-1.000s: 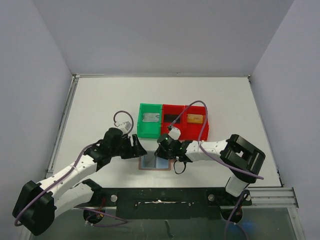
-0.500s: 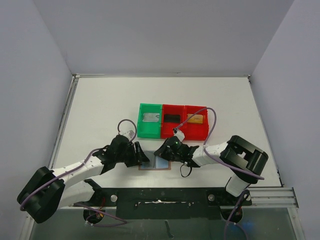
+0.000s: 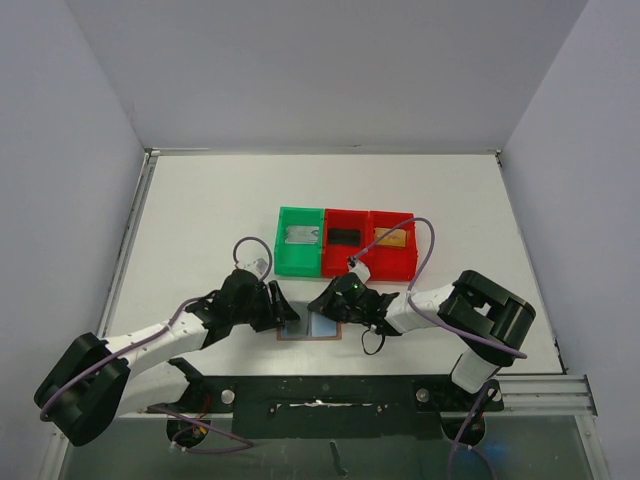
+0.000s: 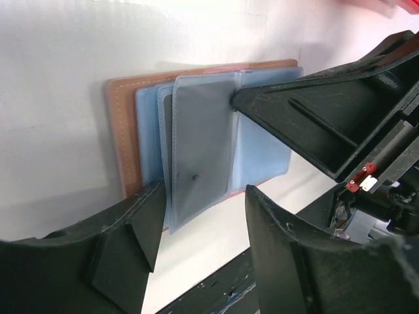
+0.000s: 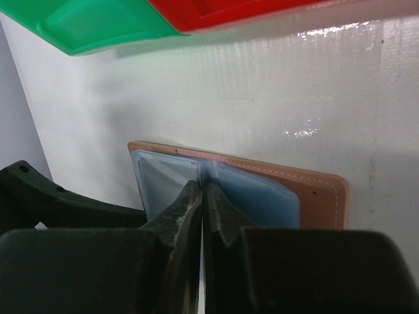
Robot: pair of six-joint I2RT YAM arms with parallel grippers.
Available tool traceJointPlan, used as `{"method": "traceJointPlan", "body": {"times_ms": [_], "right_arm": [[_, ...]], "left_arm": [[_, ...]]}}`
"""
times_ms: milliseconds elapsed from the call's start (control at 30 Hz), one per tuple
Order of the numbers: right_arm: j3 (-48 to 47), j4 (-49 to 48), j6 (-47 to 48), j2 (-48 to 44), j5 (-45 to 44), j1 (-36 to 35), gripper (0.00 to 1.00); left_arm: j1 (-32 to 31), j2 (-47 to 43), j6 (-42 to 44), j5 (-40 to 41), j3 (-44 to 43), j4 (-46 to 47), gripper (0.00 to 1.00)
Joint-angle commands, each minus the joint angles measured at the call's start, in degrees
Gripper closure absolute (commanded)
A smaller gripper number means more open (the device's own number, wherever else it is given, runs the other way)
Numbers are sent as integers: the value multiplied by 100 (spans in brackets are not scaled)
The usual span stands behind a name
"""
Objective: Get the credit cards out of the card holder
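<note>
The card holder (image 3: 310, 326) lies open on the table, brown leather with blue plastic sleeves (image 4: 121, 131). My right gripper (image 3: 327, 305) is shut on one sleeve at the holder's spine (image 5: 203, 186) and holds it down. That sleeve (image 4: 203, 140) looks grey; I cannot tell whether a card is in it. My left gripper (image 3: 287, 313) is open at the holder's left edge, its fingers (image 4: 131, 229) astride the sleeve without touching it. A silver-grey card (image 3: 300, 236), a black card (image 3: 345, 236) and a gold-tan card (image 3: 391, 238) lie in the bins.
A green bin (image 3: 284, 258) and two red bins (image 3: 368, 262) stand in a row just behind the holder. Their edges show at the top of the right wrist view (image 5: 98, 29). The table's front rail (image 3: 320, 390) runs close below the holder.
The left arm has come down and closed in on the holder. The right gripper pinches a sleeve at the spine. Little has moved in the last half second.
</note>
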State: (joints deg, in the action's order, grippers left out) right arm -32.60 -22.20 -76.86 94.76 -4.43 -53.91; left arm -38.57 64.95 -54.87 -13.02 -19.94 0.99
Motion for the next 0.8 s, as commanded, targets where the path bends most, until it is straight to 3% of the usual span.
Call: {"method": "traceJointPlan", "body": {"times_ms": [0, 133, 300, 767], "right_arm": [[184, 521, 34, 310, 134, -29, 100], [184, 510, 29, 332, 150, -27, 100], [218, 414, 21, 355, 174, -13, 100], [342, 233, -32, 385, 232, 24, 100]], "left_arm": [[-30, -343, 96, 709, -372, -578, 47], [-30, -538, 178, 1036, -504, -953, 42], [-28, -519, 100, 569, -380, -291, 42], [-28, -89, -127, 149, -220, 235, 49]]}}
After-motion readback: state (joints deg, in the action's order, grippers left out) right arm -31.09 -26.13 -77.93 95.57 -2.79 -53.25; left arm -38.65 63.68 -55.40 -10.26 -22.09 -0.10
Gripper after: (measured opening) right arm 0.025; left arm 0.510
